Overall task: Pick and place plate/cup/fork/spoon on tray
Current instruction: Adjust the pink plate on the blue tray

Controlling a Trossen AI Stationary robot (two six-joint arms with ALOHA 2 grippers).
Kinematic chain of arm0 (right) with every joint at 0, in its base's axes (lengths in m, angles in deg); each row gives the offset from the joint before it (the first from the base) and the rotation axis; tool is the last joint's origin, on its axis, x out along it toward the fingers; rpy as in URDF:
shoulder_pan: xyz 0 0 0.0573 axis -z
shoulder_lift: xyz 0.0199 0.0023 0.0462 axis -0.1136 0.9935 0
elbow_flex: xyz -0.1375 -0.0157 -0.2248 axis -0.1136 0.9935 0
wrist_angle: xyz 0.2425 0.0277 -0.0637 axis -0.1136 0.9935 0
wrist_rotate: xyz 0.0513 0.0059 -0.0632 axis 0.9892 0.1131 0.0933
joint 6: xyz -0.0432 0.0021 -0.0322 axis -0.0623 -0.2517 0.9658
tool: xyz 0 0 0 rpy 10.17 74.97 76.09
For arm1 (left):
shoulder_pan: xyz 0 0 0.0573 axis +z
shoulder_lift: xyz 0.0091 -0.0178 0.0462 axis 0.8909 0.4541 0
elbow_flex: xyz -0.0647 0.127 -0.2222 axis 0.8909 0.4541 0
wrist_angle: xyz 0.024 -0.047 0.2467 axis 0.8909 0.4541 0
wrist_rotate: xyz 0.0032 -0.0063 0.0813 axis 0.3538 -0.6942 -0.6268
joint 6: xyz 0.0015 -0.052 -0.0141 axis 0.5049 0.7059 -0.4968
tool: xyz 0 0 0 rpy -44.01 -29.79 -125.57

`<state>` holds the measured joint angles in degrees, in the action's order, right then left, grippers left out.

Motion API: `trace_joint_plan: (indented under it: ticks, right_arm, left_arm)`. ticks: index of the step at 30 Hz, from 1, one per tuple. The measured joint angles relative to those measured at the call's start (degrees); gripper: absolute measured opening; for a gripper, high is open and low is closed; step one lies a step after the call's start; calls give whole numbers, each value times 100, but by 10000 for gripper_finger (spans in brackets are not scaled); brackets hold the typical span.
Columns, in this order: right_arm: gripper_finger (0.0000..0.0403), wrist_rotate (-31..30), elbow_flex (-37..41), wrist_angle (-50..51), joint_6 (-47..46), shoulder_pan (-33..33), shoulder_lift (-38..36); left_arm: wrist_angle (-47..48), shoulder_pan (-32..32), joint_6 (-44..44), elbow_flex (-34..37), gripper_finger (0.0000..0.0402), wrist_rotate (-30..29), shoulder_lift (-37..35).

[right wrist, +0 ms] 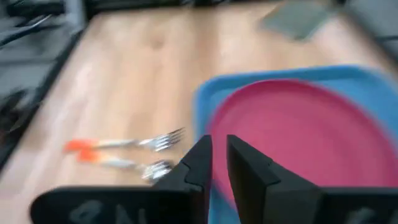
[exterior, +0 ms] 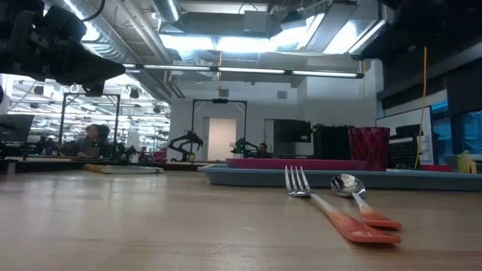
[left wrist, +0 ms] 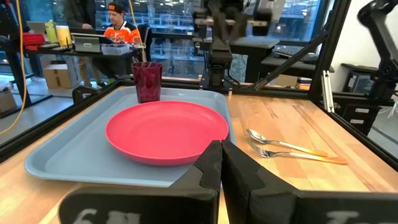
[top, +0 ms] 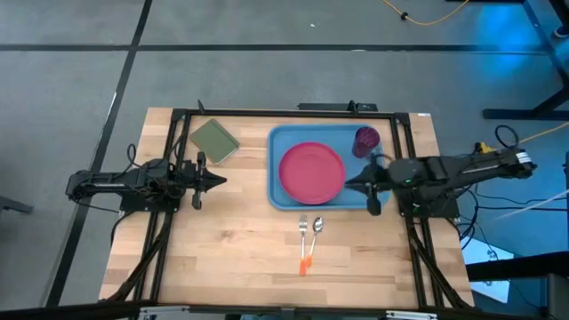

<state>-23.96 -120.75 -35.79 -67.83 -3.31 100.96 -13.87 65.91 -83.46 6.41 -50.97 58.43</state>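
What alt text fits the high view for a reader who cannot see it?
A pink plate and purple cup sit in a blue tray; fork and spoon lie on the table below it. Both arms flank the table.

4 views. High view: overhead, straight down, takes in the whole table (top: 231, 258) and both arms.

Low view: at tabletop level, near the fork (exterior: 331, 205) and spoon (exterior: 360, 199), looking level across the wood to the tray (exterior: 316, 176) and the room beyond.

Left wrist view: faces across the tray (left wrist: 81, 152) and plate (left wrist: 166, 132) toward the opposite arm.

Right wrist view: close above the plate (right wrist: 305, 134), angled down, blurred.

Shared by all 4: tray, plate, fork, spoon.
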Motion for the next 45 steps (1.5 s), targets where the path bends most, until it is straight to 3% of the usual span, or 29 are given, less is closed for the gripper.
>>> trace_joint_plan:
  ticks: [3,13,22,30,45]
  right_arm:
    - [53,863,-218,-30,90,32,625]
    - [53,2165,-456,-22,-103,454,2458]
    - [53,2306,-456,-591,-94,972,3338]
    - [53,2624,-743,-585,31,1021,4040]
    - [53,3260,-908,-651,29,1367,4677]
  left_arm:
    - [0,0,-2,0,0,0,0]
    - [1,0,-2,0,0,0,0]
    - [2,0,-2,0,0,-20,2]
    - [2,0,-2,0,0,-22,2]
    - [2,0,-2,0,0,-22,2]
